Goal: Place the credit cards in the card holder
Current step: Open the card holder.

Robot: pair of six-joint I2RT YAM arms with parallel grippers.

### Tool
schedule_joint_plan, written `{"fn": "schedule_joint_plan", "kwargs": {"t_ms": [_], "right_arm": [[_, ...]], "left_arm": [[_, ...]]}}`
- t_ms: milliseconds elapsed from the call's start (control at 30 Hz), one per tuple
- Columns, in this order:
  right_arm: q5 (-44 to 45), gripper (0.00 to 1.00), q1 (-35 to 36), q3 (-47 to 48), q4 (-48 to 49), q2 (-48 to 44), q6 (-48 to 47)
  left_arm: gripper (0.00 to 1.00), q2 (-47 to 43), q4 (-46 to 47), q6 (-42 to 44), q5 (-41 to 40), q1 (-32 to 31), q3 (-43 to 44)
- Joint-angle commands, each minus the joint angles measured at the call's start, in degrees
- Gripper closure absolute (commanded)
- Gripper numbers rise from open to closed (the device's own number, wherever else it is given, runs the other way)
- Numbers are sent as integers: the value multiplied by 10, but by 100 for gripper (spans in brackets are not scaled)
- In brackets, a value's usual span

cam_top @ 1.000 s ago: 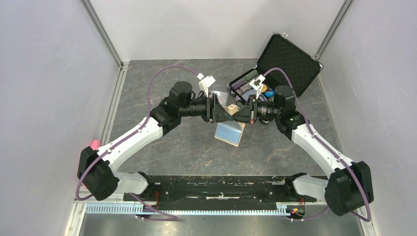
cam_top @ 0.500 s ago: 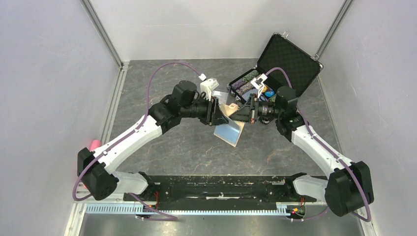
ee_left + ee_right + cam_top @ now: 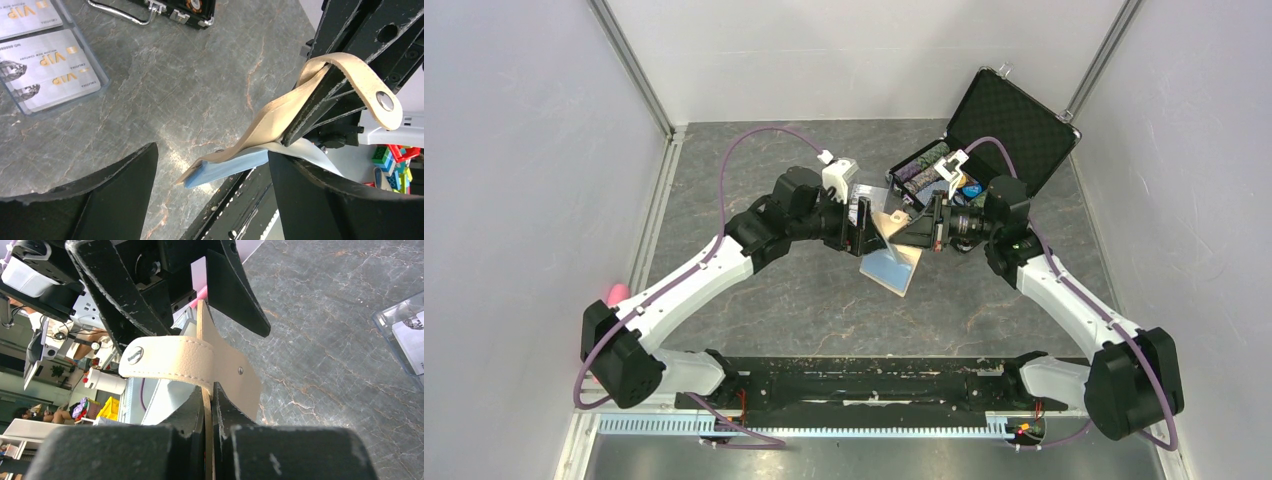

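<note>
The right gripper [image 3: 207, 390] is pinching the small tan leather-look folding card holder [image 3: 170, 362] by one flap. Its jaws are fully closed on the leather, just beside the snap strap. The holder is hanging in the air over the middle of the grey marbled table [image 3: 804, 300], and its light blue lining is drooping towards the table's near edge.

The left gripper [image 3: 210, 165] is standing wide open with nothing between its fingers, and its tips are flanking the holder's lower blue edge without touching it.

The pale silvery credit cards with gold lettering [image 3: 47, 70] are lying flat in a shallow clear plastic tray [image 3: 100, 80]. The tray is sitting towards the table's far edge, just to the left of the open black poker-chip case [image 3: 1009, 125].

From the left jaws the cards are lying ahead and off to one side, their long axes running roughly across the fingers' line. The free left arm looks the better placed to fetch one, while the right is presenting the pockets.
</note>
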Motion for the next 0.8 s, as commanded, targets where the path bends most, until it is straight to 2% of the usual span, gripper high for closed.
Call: {"fn": "schedule_joint_plan", "kwargs": {"t_ms": [0,233,333,400,467,533,633,767], "right_arm": [[-27,100,5,0,30,3,4],[-27,100,5,-3,90,24,48],[-33,100,5,-2,93,33,54],[-34,96,5,-1,96,34,54],[-33,92,5,-1,96,36,56],[-29,87,4,0,95,38,56],[-25,71,0,9,83,44,47],[-20,46,-11,37,36,47,6]], "left_arm": [[15,-13,113,-37,60,26,-27],[34,-5,168,-72,137,36,-42],[51,-7,200,-93,158,45,-56],[65,-9,216,-105,169,51,-62],[84,-12,223,-111,175,55,-65],[97,-15,223,-116,178,58,-68],[98,-22,222,-125,184,64,-74],[98,-28,191,-124,184,68,-74]]}}
